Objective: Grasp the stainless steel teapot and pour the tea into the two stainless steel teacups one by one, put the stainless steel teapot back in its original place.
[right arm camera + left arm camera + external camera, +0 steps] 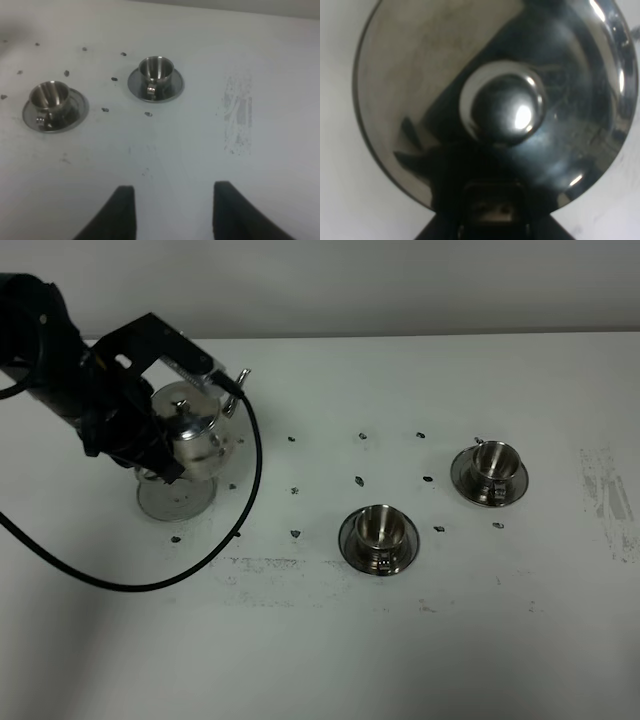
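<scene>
The stainless steel teapot (193, 430) is at the far left, its spout (236, 388) pointing right. It hangs just above and slightly right of the flat steel disc (172, 500). My left gripper (152, 445) is shut on the teapot from the left; the handle is hidden. The left wrist view is filled by the lid and its knob (506, 104). Two steel teacups on saucers stand at the middle (380, 530) and the right (492, 462), and also show in the right wrist view (49, 97) (156, 70). I see no tea. My right gripper (175, 215) is open and empty, well away from the cups.
A black cable (235, 515) loops from the left arm over the table in front of the disc. Small dark marks (358, 480) dot the table between the teapot and the cups. A scuffed grey patch (605, 495) lies at the right.
</scene>
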You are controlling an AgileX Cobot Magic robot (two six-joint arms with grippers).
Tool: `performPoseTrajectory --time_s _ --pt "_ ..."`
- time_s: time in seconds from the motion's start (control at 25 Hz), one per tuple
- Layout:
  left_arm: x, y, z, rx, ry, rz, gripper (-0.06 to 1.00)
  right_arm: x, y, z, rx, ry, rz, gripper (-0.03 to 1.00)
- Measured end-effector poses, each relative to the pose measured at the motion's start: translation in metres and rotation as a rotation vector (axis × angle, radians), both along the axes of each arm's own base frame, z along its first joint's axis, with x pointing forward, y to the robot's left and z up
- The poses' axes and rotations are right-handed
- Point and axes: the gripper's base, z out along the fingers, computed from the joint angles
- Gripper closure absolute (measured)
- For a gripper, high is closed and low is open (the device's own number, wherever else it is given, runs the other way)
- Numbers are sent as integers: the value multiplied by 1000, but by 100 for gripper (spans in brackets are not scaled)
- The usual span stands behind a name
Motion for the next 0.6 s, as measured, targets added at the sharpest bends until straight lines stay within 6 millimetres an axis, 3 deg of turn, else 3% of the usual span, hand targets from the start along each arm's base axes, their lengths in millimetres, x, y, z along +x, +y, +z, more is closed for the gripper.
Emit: performPoseTrajectory --time_s 0.2,0.6 --pt "27 -40 8 -7 -50 -96 76 0 0 0 0 0 0 59" --pt "73 -131 -21 20 -76 -325 76 0 0 0 0 0 0 59"
